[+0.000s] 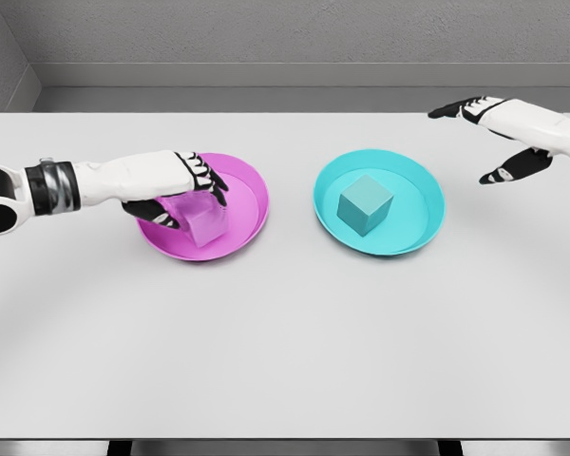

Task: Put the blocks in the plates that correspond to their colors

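Pink fills the left half of the scene: a pink plate [237, 204] sits on the pale grey table [285, 351], and a pink block [205, 224] lies inside it, toward the near left part of the dish. The left hand [176, 190] reaches in from the left edge on a white arm with a dark band at the wrist, and it is over that plate, right at the block. Its black-tipped fingers [209, 180] curve down over the top and far side of the block while the thumb [157, 217] sits low on the left side, so the hand looks closed around the block; whether the block rests on the plate floor or is held just above it cannot be told from this view. To the right, apart from the pink plate with a strip of bare table between them, is a teal plate [413, 223] of about the same size. A teal block [364, 204] sits in its middle, turned so that one corner faces the camera, with nothing touching it. The right hand [499, 138] hovers above the far right corner of the table, well away from both plates. Its fingers [451, 110] are stretched out and spread, pointing left, with the thumb [503, 174] hanging lower, and it holds nothing.
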You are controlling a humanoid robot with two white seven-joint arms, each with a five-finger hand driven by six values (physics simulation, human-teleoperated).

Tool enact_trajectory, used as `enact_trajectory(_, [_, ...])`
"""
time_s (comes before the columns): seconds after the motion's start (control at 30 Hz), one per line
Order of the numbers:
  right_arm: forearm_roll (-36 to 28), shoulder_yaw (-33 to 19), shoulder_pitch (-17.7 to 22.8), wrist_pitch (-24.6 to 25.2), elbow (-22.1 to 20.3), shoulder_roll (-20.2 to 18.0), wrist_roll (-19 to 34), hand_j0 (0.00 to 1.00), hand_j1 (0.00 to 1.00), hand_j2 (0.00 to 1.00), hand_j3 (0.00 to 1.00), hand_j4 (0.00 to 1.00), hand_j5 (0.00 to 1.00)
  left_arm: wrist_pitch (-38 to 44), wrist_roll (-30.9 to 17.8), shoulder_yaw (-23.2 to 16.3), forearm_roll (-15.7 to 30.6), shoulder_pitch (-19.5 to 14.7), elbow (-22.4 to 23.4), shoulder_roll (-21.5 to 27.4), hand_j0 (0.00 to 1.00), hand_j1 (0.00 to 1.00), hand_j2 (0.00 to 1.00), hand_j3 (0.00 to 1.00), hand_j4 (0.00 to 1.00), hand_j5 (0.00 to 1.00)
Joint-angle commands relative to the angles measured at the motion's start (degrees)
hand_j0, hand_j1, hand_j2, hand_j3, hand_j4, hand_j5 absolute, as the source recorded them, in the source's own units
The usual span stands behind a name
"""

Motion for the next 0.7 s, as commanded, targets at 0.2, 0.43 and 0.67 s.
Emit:
enact_trajectory(0.2, [-0.37, -0.02, 0.0, 0.17, -0.4, -0.15, -0.03, 1.0, 1.0, 1.0, 1.0, 1.0, 1.0, 0.11, 0.38, 0.82, 9.07, -0.09, 0.26, 7.3, 1.0, 1.0, 1.0, 1.0, 1.0, 1.0])
enact_trajectory(0.43, [-0.37, -0.02, 0.62, 0.17, -0.49, -0.33, -0.03, 1.0, 1.0, 1.0, 1.0, 1.0, 1.0, 0.11, 0.38, 0.73, 15.5, 3.69, 5.71, 14.25, 1.0, 1.0, 1.0, 1.0, 1.0, 1.0])
enact_trajectory(0.67, [-0.37, -0.02, 0.62, 0.17, -0.49, -0.42, -0.03, 1.0, 1.0, 1.0, 1.0, 1.0, 1.0, 0.11, 0.38, 0.73, 15.41, 3.87, 5.62, 14.08, 1.0, 1.0, 1.0, 1.0, 1.0, 1.0])
